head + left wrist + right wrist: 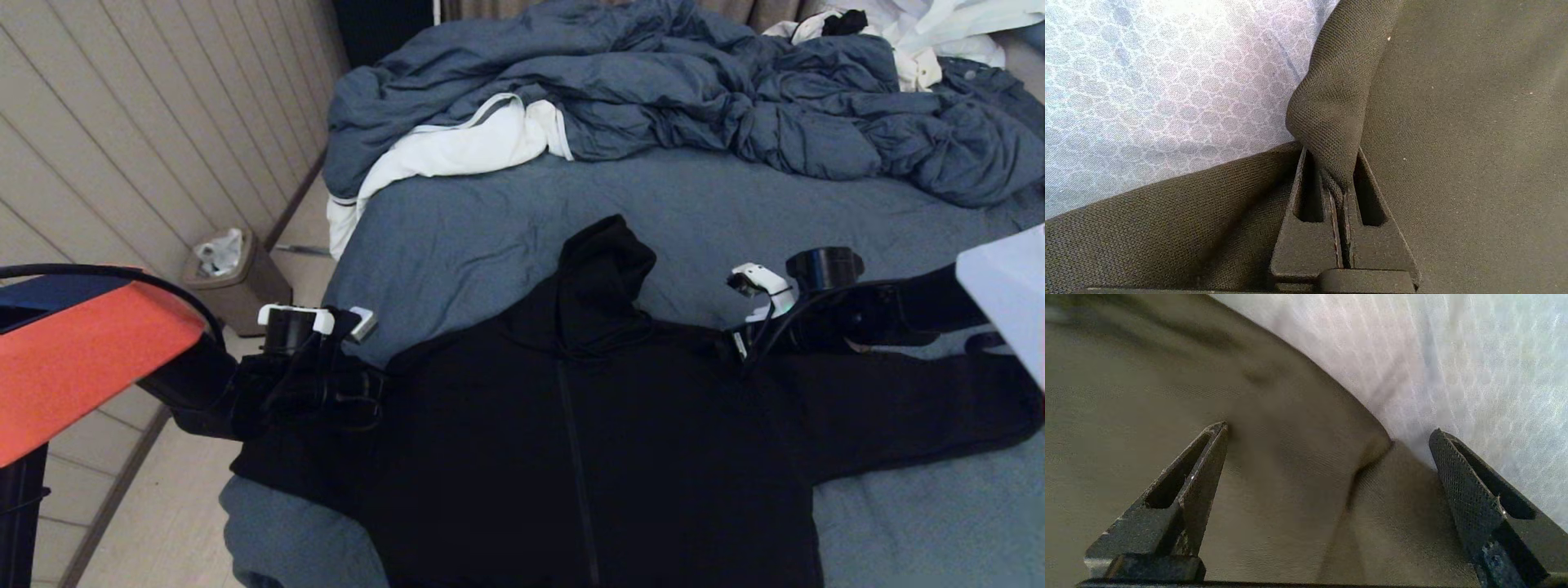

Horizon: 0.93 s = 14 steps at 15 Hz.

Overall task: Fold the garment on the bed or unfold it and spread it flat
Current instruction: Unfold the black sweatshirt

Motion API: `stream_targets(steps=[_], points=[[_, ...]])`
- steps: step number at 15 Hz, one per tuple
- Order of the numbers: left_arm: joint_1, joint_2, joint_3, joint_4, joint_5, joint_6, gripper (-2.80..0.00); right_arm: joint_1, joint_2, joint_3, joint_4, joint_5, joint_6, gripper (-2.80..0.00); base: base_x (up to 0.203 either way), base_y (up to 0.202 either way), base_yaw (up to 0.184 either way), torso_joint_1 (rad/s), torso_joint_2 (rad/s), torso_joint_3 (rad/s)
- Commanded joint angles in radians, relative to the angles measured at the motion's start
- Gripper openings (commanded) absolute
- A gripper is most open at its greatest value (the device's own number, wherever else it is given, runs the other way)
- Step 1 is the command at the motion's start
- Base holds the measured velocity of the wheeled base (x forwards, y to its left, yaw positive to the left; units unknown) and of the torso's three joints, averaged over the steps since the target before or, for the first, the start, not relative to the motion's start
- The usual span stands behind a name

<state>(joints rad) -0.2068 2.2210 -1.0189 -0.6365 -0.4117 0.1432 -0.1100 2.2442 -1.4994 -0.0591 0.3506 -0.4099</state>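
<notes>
The black hooded garment (588,441) lies front up on the bed (473,237), zipper down the middle, hood pointing away from me, right sleeve stretched out to the right. My left gripper (371,384) sits at the garment's left shoulder, shut on a pinched fold of black cloth (1331,122). My right gripper (735,339) is at the right shoulder, open, its fingers (1204,473) spread over the shoulder seam and the cloth's edge (1372,457), with the sheet showing just beyond. The left sleeve is hidden under my left arm.
A rumpled blue-grey duvet (694,90) with white lining lies across the far part of the bed. White clothing (922,33) sits at the far right corner. A small bin (233,278) stands on the floor left of the bed, near the panelled wall.
</notes>
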Motion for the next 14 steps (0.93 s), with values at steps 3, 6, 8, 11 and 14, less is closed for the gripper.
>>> stream_targets(steps=[3,6,8,11,14], points=[[0.0,0.008,-0.003,-0.003,-0.001,0.001,-2.8,0.01,0.043,-0.009,-0.001,0.002,-0.004,0.0,0.0,0.0,0.0,0.0,0.0,0.0],[0.001,0.011,-0.007,-0.003,-0.002,-0.001,-2.8,0.01,0.043,-0.007,-0.002,0.002,-0.004,-2.8,0.0,0.0,0.0,0.0,0.0,0.0],[0.0,0.011,-0.007,-0.005,-0.002,-0.001,-2.8,0.01,0.037,-0.007,-0.002,0.004,-0.003,-2.8,0.0,0.0,0.0,0.0,0.0,0.0],[0.0,0.009,-0.007,-0.005,-0.002,-0.002,-2.8,0.012,0.034,-0.009,-0.007,0.002,0.0,-2.8,0.0,0.0,0.0,0.0,0.0,0.0],[0.001,-0.002,-0.028,-0.012,0.011,-0.034,-2.8,0.013,0.028,-0.011,-0.046,-0.002,0.011,-2.8,0.0,0.0,0.0,0.0,0.0,0.0]])
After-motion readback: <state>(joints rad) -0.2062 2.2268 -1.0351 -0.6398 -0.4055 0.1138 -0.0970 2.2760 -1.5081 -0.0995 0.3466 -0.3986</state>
